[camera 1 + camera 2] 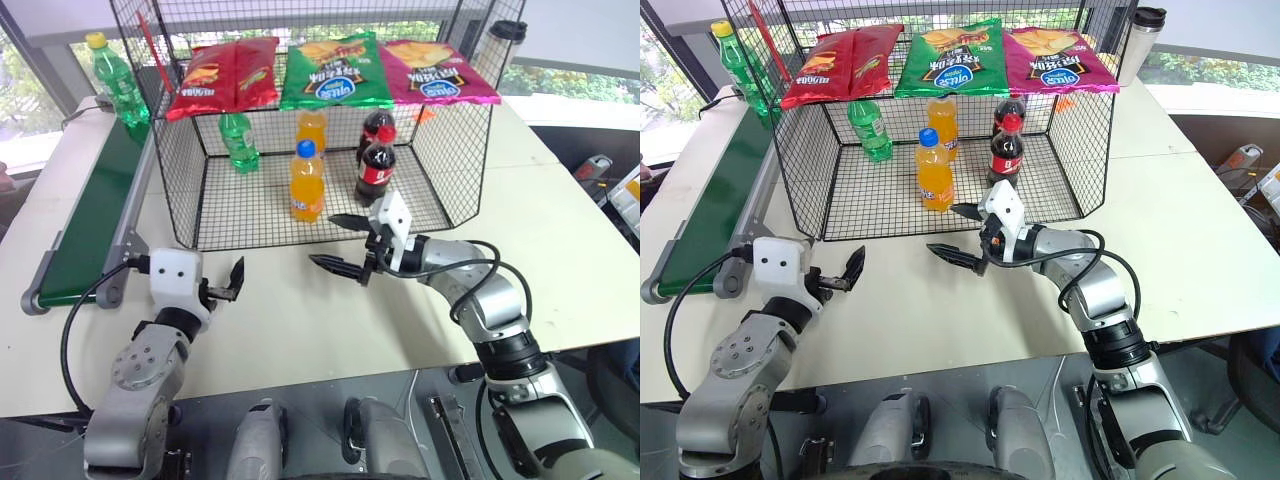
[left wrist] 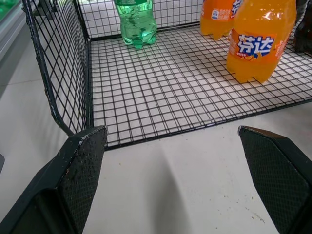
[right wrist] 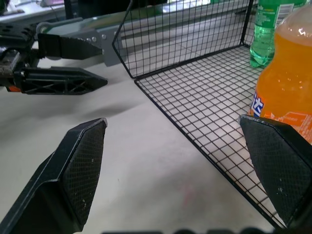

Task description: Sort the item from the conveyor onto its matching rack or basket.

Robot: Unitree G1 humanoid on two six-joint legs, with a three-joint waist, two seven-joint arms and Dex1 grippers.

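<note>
The yellow-capped green bottle stands upright at the far end of the conveyor, just outside the black mesh cage. From my head, my left tool hovers released over the desk near the cage's open front, and my right tool hangs spread and empty before the front orange bottle. My left wrist looks past its fingers onto the grid floor. My right wrist shows its pads wide apart, facing my left tool.
</note>
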